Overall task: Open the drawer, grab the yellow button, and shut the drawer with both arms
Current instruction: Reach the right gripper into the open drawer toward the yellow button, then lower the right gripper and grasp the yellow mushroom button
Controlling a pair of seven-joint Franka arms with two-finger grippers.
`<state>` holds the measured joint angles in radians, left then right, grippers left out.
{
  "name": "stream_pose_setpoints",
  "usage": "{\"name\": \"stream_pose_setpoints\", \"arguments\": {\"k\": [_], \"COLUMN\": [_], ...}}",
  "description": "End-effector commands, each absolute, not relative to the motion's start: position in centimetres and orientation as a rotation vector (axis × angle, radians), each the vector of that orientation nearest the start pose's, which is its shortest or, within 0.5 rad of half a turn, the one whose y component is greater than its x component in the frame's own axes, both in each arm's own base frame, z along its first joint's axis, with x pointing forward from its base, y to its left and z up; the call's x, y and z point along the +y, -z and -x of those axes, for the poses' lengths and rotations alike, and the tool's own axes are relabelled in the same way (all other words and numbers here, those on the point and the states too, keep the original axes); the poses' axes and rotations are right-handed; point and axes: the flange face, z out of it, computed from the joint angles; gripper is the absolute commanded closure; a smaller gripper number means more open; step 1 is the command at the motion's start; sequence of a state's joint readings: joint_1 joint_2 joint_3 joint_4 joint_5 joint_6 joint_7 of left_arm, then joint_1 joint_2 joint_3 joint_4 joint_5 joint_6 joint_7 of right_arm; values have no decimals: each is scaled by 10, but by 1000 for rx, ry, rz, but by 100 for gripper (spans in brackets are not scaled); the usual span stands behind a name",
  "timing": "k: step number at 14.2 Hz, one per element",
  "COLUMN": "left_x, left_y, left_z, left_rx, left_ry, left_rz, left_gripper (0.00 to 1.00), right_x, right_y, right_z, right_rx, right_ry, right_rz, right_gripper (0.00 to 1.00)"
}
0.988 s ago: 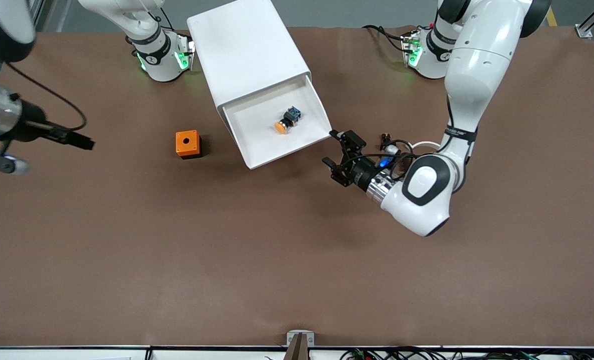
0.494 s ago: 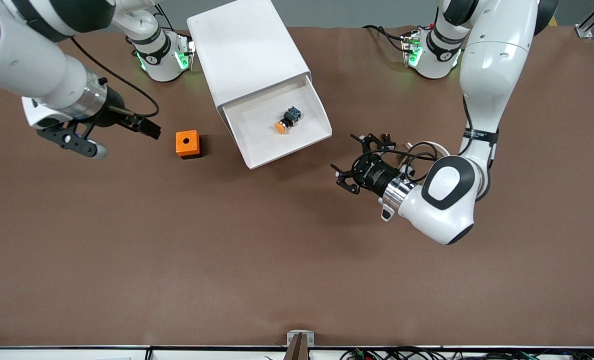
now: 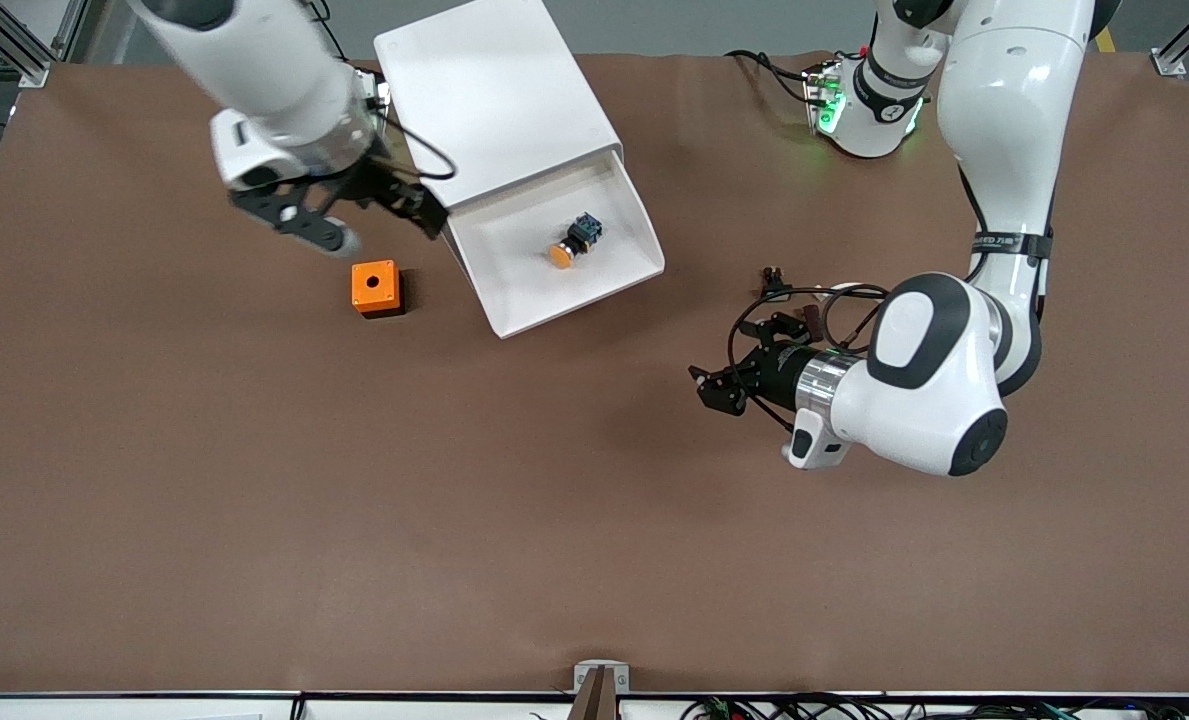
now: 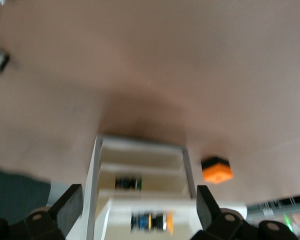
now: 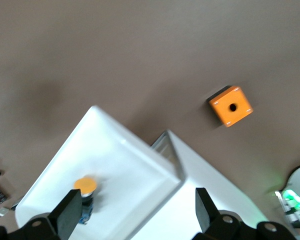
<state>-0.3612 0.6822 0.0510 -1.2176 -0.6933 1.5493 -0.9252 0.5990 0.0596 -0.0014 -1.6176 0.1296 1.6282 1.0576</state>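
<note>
Top drawer (image 3: 554, 262) stands pulled out of the white cabinet (image 3: 494, 100), so opening looks done; step in hand, as I judge it, is the take. Button (image 3: 571, 240) lies on its side in the middle of the drawer tray, orange cap toward the front camera, untouched. Right gripper (image 3: 359, 210) hovers over the table just beside the cabinet at the drawer's corner, fingers spread, nothing between them. Left gripper (image 3: 729, 385) is high over bare table, well apart from the drawer toward the left arm's end, fingers also spread and empty — it seems to be waiting. Next move calls for the right gripper to shift over the tray, come down between the drawer walls and straddle the small button body. Orange cube with a hole (image 3: 375, 287) sits on the table near the right gripper, nearer the front camera than it — clear of the path. Drawer walls are the only real obstruction; the button may roll.
</note>
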Motion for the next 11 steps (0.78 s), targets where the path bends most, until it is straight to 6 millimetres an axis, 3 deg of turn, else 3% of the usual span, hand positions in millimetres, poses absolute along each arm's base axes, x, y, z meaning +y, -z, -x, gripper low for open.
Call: {"name": "stream_pose_setpoints", "arguments": {"k": [1,5,11], "left_x": [-300,-324,-339], "left_y": [-379,-384,-387], "left_z": [-653,-659,-659], "left_rx": [-1103,-1059,-999], "left_ry": [-849,-509,-348], "left_rz": [3170,3245,3267], "left_gripper": [0,0,0], "right_x": [379,425,465], "right_y": [-554,-520,-479], "right_z": [-440,-428,-410], "right_rx": [766,838,921], "right_ry": [-156,-145,-166], "right_rz": [2946,2932,2938], "right_gripper": [0,0,0]}}
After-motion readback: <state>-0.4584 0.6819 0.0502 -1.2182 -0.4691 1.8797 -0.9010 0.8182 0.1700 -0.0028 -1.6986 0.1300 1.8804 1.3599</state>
